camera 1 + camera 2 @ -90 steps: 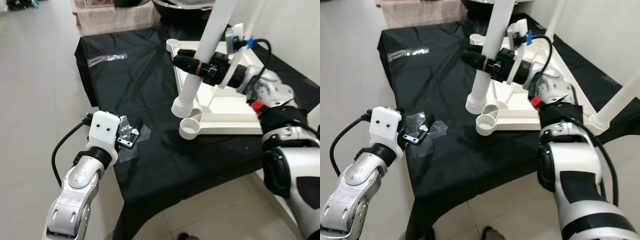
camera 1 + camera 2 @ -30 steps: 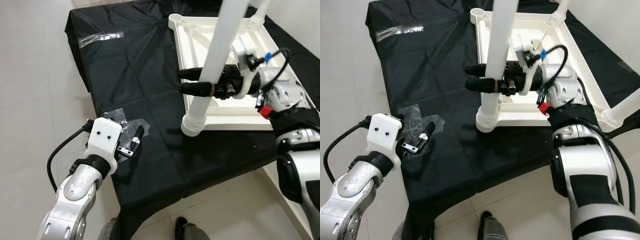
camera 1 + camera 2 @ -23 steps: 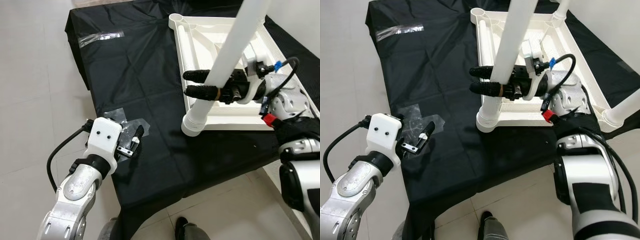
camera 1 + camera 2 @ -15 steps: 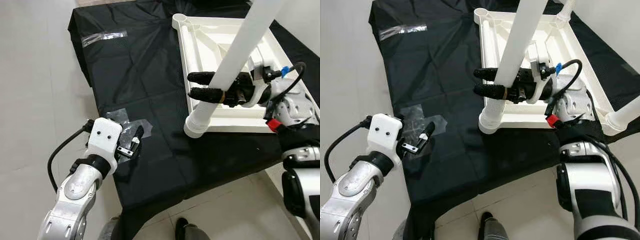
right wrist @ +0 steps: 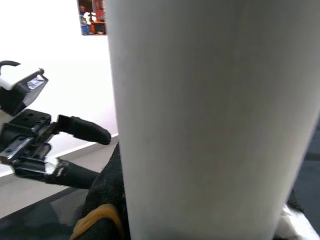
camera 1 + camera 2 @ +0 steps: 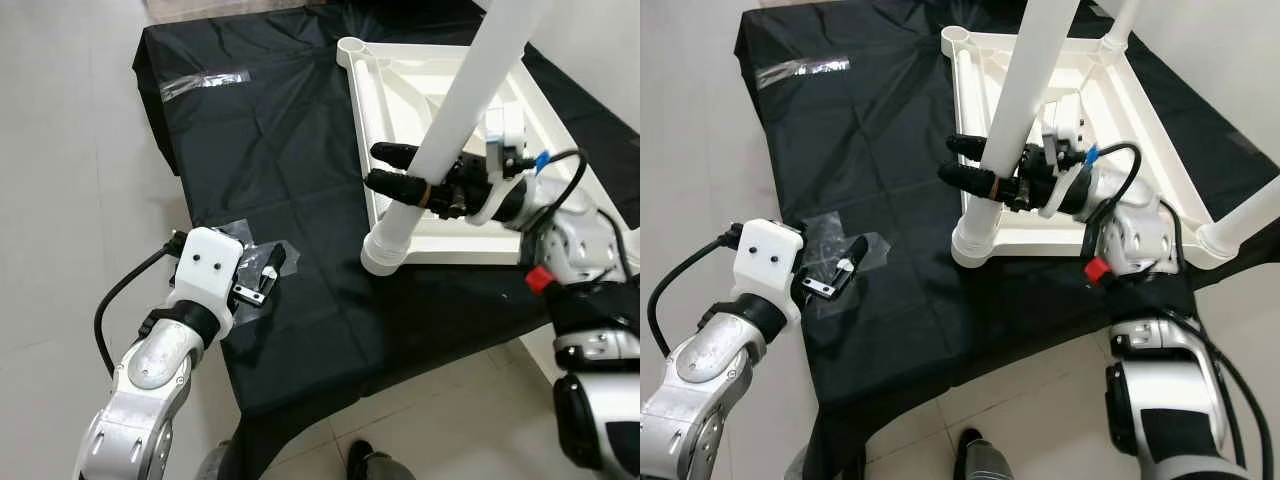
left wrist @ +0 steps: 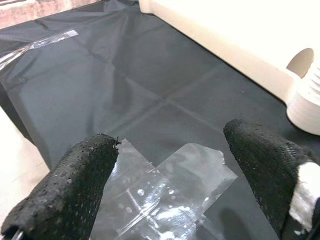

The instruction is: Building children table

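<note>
**Leg held at the near frame corner**

1. Surroundings. A patch of clear tape (image 6: 255, 255) lies on the cloth in the lower left of the frame, directly under my left gripper. A second strip of tape (image 6: 205, 80) lies near the far left edge of the cloth. At the bottom edge of the frame a dark shoe (image 6: 372, 464) stands on the floor. A black cable (image 6: 120, 300) loops from my left wrist.

2. Task items. The white frame (image 6: 440, 235) lies flat on the cloth in the upper right. The leg (image 6: 455, 125), a white tube, rises tilted from the frame's near left corner toward the top of the frame. Its ribbed lower end sits at that corner socket; I cannot tell whether it is fully seated. Another white leg (image 6: 1240, 225) stands at the frame's near right corner.

3. Grippers. My right gripper (image 6: 395, 168) is clamped on the leg just above its ribbed end, one black finger on each side of the tube. My left gripper (image 6: 262, 275) hovers over the tape patch with its fingers (image 7: 80, 185) spread apart, holding nothing.

4. Surface and room. The black cloth (image 6: 280, 150) covers a table and hangs over its near edge. The floor (image 6: 70, 200) is pale tile.
</note>
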You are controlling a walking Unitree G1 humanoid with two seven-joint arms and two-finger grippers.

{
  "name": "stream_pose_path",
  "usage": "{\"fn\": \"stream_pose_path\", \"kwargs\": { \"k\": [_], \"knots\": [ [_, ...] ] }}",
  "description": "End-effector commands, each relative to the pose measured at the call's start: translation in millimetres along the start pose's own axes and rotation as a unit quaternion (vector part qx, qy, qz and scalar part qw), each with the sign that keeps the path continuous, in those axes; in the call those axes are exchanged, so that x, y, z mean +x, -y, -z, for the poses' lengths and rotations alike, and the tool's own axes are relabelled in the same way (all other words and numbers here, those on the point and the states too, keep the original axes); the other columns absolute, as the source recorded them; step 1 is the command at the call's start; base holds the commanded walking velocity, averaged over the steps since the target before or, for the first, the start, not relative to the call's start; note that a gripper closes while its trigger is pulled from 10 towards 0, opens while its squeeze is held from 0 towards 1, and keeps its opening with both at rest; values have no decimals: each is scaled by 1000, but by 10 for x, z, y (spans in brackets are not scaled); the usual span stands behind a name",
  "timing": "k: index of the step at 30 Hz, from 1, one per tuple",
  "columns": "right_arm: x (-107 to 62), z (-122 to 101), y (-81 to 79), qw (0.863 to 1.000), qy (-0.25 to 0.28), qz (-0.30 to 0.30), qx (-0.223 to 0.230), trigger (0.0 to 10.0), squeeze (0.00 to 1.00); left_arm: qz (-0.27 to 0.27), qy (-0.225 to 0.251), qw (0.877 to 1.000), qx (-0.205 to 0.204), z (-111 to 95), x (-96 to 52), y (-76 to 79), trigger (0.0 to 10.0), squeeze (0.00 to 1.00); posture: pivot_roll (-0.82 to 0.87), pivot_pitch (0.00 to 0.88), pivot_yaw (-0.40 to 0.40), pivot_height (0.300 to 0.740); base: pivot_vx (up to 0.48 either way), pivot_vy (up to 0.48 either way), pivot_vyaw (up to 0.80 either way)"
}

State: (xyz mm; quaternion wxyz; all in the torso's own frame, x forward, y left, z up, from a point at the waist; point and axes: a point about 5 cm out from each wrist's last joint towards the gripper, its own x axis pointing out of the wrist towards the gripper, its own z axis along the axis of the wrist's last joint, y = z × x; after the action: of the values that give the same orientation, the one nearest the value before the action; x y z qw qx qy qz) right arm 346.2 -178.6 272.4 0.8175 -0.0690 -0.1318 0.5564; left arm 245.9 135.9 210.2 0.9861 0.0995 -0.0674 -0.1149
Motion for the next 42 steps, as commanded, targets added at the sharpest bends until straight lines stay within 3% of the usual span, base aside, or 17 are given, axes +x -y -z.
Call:
{"fn": "stream_pose_path", "kwargs": {
  "k": [1, 4, 7, 10, 14, 15, 16, 17, 18, 20, 22, 24, 25, 28, 30, 37, 42],
  "knots": [
    [-73, 470, -134, 994, -64, 38, 74, 10000, 0, -3, -12, 1000, 7, 56, -6, -20, 10000, 0, 157, 284, -44, 740, 0, 0, 0],
    [-61, 502, -148, 992, -71, 74, 74, 10000, 0, -3, -11, 1000, 7, 56, -1, -22, 10000, 0, 152, 286, -41, 740, 0, 0, 0],
    [-11, 605, -172, 970, -99, 198, 98, 10000, 0, -3, -10, 1000, 8, 59, 6, -29, 10000, 0, 148, 289, -39, 740, 0, 0, 0],
    [40, 642, -196, 955, -109, 258, 102, 10000, 0, -4, -10, 1000, 8, 62, 10, -36, 10000, 0, 148, 289, -39, 740, 0, 0, 0],
    [60, 647, -208, 946, -111, 287, 105, 10000, 0, -5, -10, 1000, 8, 64, 12, -39, 10000, 0, 148, 289, -39, 740, 0, 0, 0],
    [84, 677, -196, 918, -116, 362, 112, 10000, 0, -5, -10, 1000, 9, 64, 18, -42, 10000, 0, 147, 292, -42, 740, 0, 0, 0],
    [65, 683, -192, 874, -122, 460, 98, 10000, 0, -6, -9, 1000, 9, 62, 24, -45, 10000, 0, 147, 292, -42, 740, 0, 0, 0],
    [65, 683, -192, 874, -122, 460, 98, 10000, 0, -6, -9, 1000, 9, 62, 24, -45, 10000, 0, 147, 292, -42, 740, 0, 0, 0],
    [48, 660, -225, 830, -117, 540, 79, 10000, 0, -6, -9, 1000, 10, 62, 31, -47, 10000, 0, 150, 290, -39, 740, 0, 0, 0],
    [60, 623, -335, 764, -112, 633, 53, 10000, 0, -5, -8, 1000, 9, 63, 39, -49, 10000, 0, 150, 290, -39, 740, 0, 0, 0],
    [60, 623, -335, 764, -112, 633, 53, 10000, 0, -5, -8, 1000, 9, 63, 39, -49, 10000, 0, 150, 290, -39, 740, 0, 0, 0],
    [196, 630, -476, 719, -123, 682, 52, 10000, 0, -5, -8, 1000, 10, 69, 48, -51, 10000, 0, 147, 293, -35, 740, 0, 0, 0],
    [303, 652, -524, 706, -123, 694, 67, 10000, 0, -4, -8, 1000, 9, 70, 52, -49, 10000, 0, 153, 293, -37, 740, 0, 0, 0],
    [374, 663, -554, 699, -124, 699, 80, 10000, 0, -4, -8, 1000, 9, 70, 55, -48, 10000, 0, 153, 293, -37, 740, 0, 0, 0],
    [479, 690, -565, 678, -132, 716, 106, 10000, 0, -4, -9, 1000, 10, 69, 50, -47, 10000, 0, 159, 295, -39, 740, 0, 0, 0],
    [556, 605, -465, 651, -129, 739, 117, 10000, 0, -5, -10, 1000, 9, 77, 45, -50, 10000, 0, 154, 298, -36, 740, 0, 0, 0],
    [557, 579, -440, 654, -133, 738, 99, 10000, 0, -4, -9, 1000, 8, 77, 54, -38, 10000, 0, 151, 297, -36, 740, 0, 0, 0]
  ]
}}
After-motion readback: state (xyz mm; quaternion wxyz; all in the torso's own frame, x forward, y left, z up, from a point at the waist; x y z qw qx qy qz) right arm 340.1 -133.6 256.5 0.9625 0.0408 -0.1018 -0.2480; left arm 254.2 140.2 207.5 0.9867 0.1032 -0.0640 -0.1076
